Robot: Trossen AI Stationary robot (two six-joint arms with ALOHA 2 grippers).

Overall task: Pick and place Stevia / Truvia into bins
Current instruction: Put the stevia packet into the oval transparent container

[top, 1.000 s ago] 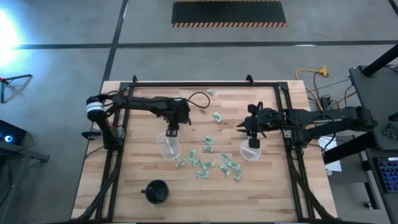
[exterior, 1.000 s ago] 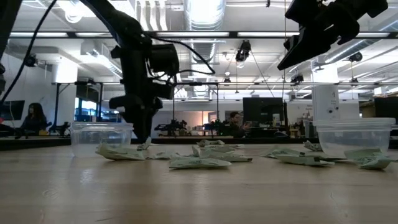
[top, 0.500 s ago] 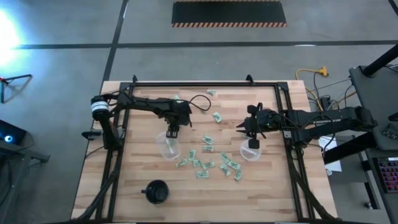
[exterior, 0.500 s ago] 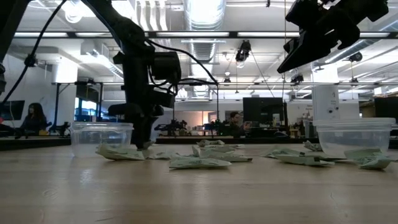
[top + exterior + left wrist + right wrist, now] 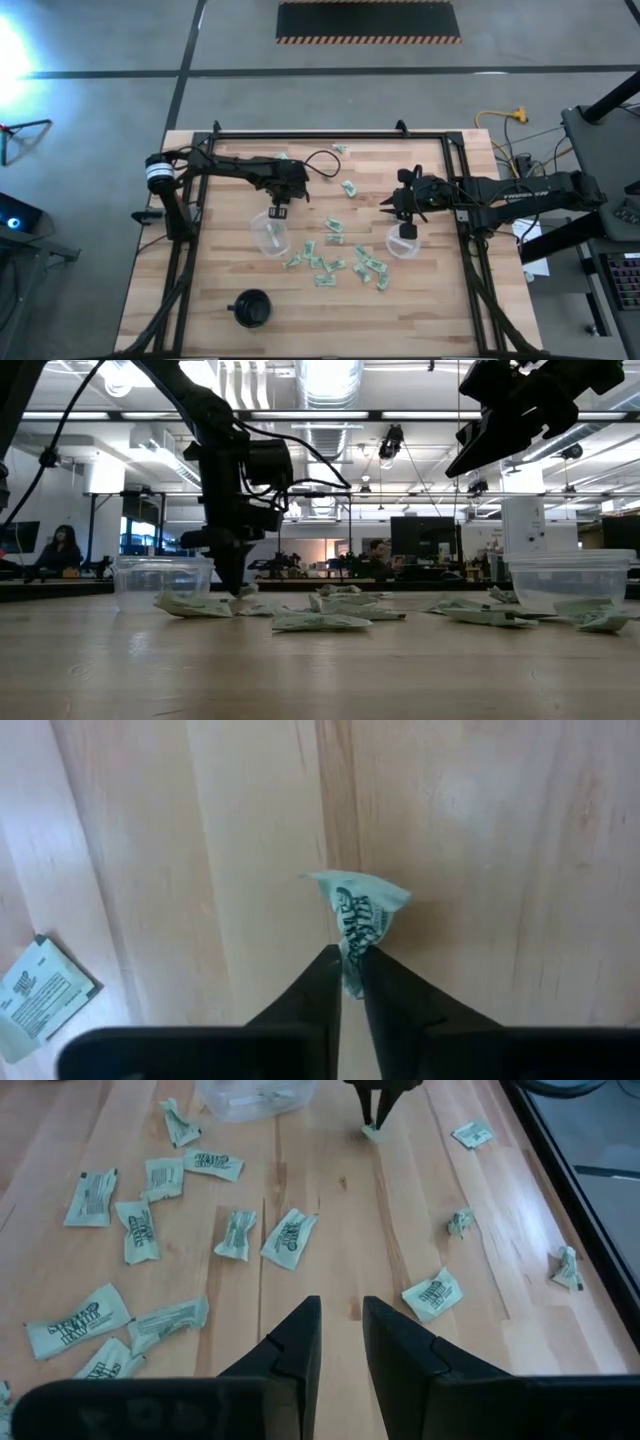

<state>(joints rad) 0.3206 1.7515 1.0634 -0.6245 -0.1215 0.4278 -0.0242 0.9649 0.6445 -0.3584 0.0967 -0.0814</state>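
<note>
- Sweetener packet (image 5: 352, 923): crumpled, pale green and white, pinched at its near edge between the left gripper (image 5: 347, 960) fingers, which are pressed together on it. It stands up from the desk (image 5: 500, 870), so the grip has bunched the paper.
- Left clear cup (image 5: 270, 233): just beside those fingers, toward the loose pile; likely the drop target, hence the short carry.
- Loose packets (image 5: 335, 262): scattered flat on the desk between the two cups, well apart from the left fingers.
- Right clear cup (image 5: 402, 243): directly under the right gripper (image 5: 407, 229).
- Right gripper fingers (image 5: 300, 1342): a narrow gap between them, nothing visible held; hovering high, apparently waiting.
- Black cup (image 5: 251, 309): near the desk edge, unused.
- Judgement: the grasp is made; lift comes next.
</note>
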